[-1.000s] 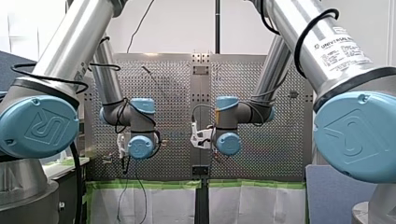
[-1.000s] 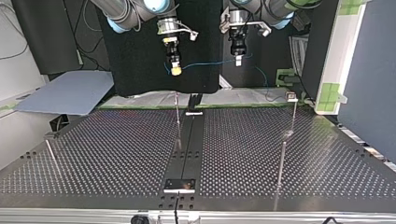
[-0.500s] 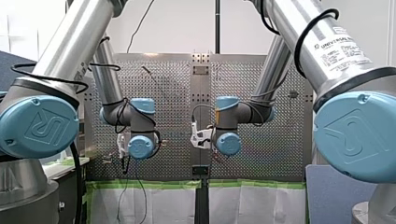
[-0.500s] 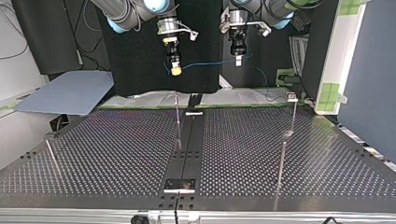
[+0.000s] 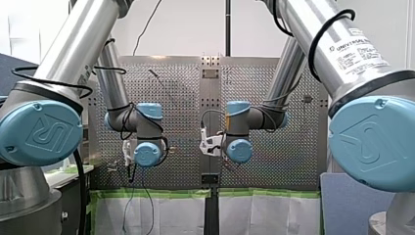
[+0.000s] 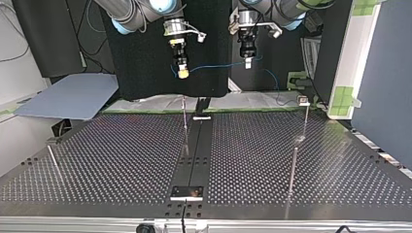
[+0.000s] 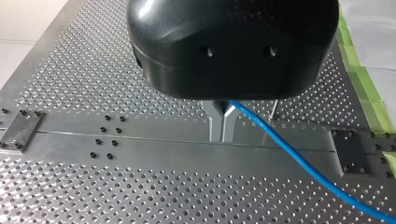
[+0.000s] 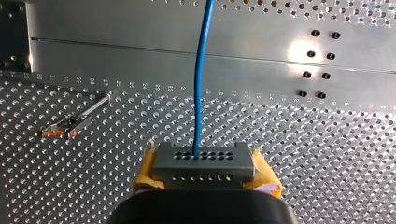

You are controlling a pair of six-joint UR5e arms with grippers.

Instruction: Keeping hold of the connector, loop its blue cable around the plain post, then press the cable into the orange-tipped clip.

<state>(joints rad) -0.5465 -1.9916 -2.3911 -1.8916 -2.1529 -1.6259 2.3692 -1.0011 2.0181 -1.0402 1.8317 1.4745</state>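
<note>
High above the table, my right gripper (image 8: 205, 171) is shut on the grey connector (image 8: 204, 161), which sits between its yellow pads (image 8: 145, 169). The blue cable (image 8: 200, 70) runs straight ahead out of the connector. In the top view the blue cable (image 6: 218, 65) spans from my right gripper (image 6: 182, 73) across to my left gripper (image 6: 248, 62). My left gripper (image 7: 223, 137) has its metal fingers shut on the cable (image 7: 299, 161), which trails off to one side. The orange-tipped clip (image 8: 60, 128) stands on a thin post above the perforated plate beside my right gripper. The clip's post (image 6: 185, 124) stands below that gripper.
Further thin posts stand at the top view's right (image 6: 293, 167) and lean at its left (image 6: 53, 162). A post with a small block on top (image 6: 303, 101) is at the table's far right edge. A plain metal strip (image 6: 197, 145) runs down the table's middle.
</note>
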